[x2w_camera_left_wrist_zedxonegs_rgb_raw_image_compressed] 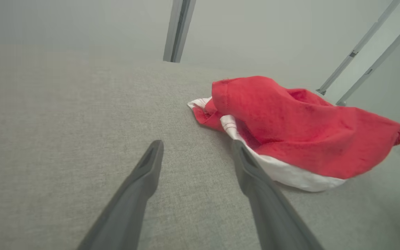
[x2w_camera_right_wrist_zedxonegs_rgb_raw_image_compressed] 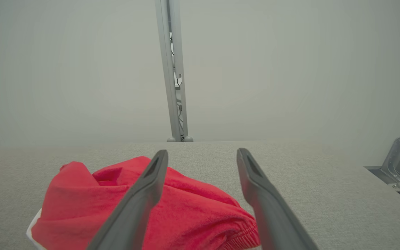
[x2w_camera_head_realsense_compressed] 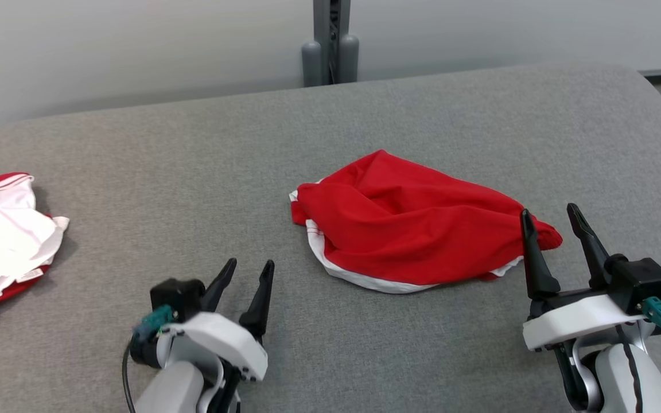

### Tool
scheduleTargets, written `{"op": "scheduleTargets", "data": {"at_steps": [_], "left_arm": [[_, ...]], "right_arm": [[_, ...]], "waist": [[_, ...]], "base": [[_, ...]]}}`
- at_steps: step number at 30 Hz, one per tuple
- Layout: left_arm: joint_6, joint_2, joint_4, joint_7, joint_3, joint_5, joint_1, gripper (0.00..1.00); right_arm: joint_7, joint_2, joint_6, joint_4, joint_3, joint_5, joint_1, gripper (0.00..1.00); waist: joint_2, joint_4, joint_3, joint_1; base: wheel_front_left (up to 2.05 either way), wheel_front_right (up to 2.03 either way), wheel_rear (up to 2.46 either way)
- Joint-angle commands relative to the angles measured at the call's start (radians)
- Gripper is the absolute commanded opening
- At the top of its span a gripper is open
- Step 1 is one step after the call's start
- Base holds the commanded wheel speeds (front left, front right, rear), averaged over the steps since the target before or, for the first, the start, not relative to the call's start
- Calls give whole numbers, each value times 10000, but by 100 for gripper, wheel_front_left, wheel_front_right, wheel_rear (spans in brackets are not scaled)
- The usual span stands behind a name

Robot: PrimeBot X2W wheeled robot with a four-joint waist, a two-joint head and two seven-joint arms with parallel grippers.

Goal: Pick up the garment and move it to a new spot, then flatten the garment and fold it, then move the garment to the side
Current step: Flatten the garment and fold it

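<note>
Head view: the garment [x2w_camera_head_realsense_compressed: 411, 229] lies in a crumpled heap on the grey counter [x2w_camera_head_realsense_compressed: 193, 160], nearer the robot than the grey post [x2w_camera_head_realsense_compressed: 330, 46] and slightly to the post's right. The left fingers [x2w_camera_head_realsense_compressed: 260, 295] are spread wide and empty, left of the post and apart from the cloth. The right fingers [x2w_camera_head_realsense_compressed: 532, 252] are just as wide and hold nothing. They stand well right of the post, with one tip over the heap's right end. A pinch there would probably catch several bunched layers, and the garment would come up as a wad that is hard to flatten. A second red-and-white garment [x2w_camera_head_realsense_compressed: 3, 241] lies far to the post's left, so carrying the heap that way could tangle the two.

Left wrist view: the left fingers [x2w_camera_left_wrist_zedxonegs_rgb_raw_image_compressed: 144, 173] gape over bare counter, and the garment [x2w_camera_left_wrist_zedxonegs_rgb_raw_image_compressed: 300, 135] sits to the right of the post [x2w_camera_left_wrist_zedxonegs_rgb_raw_image_compressed: 179, 31]. Closing from here would likely grab nothing, or only the thin white border, which could slip out.

Right wrist view: the right fingers [x2w_camera_right_wrist_zedxonegs_rgb_raw_image_compressed: 257, 184] straddle the heap's end below the post [x2w_camera_right_wrist_zedxonegs_rgb_raw_image_compressed: 172, 69]. The garment [x2w_camera_right_wrist_zedxonegs_rgb_raw_image_compressed: 186, 208] is soft red cloth, folded over itself in deep creases. It has a gathered hem at this end and a white band along the near edge.
</note>
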Motion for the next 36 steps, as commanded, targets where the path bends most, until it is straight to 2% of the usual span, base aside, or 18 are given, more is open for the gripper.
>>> {"op": "scheduleTargets", "data": {"at_steps": [1,10,21,22,23,24,25,31,36], "left_arm": [[-39,45,378,186,-122,-505,-597,100],[-145,48,1960,1480,-1130,-2298,-2708,100],[-178,50,2839,1959,-2112,-3281,-3806,100],[-182,47,2893,2001,-2222,-3364,-3851,80],[-185,47,2937,1984,-2308,-3429,-3900,50],[-188,50,2979,1951,-2387,-3495,-3938,35],[-191,50,3019,1941,-2457,-3569,-3946,0],[-198,51,3191,1663,-2829,-3995,-4059,0],[-189,54,3324,992,-2853,-4205,-4123,0]], "right_arm": [[-53,9,3,-17,27,-33,-139,100],[-53,147,3,-102,25,23,-485,100],[-54,179,3,-93,66,149,-665,100],[-54,179,3,-79,65,176,-675,100],[-54,176,3,-70,67,188,-681,100],[-54,177,3,-62,71,207,-690,100],[-54,177,3,-57,73,221,-695,100],[-54,176,3,7,43,204,-696,100],[-54,172,3,89,-18,71,-647,100]], "waist": [[0,-257,330,0],[0,-784,1114,0],[0,-1009,1427,0],[0,-1018,1440,0],[0,-1022,1450,0],[0,-1022,1456,0],[0,-1019,1460,0],[0,-911,1436,0],[0,-646,1227,0]], "base": [[0,0,0],[0,0,0],[0,0,0],[0,0,0],[0,0,0],[0,0,0],[0,0,0],[0,0,0],[0,0,0]]}}
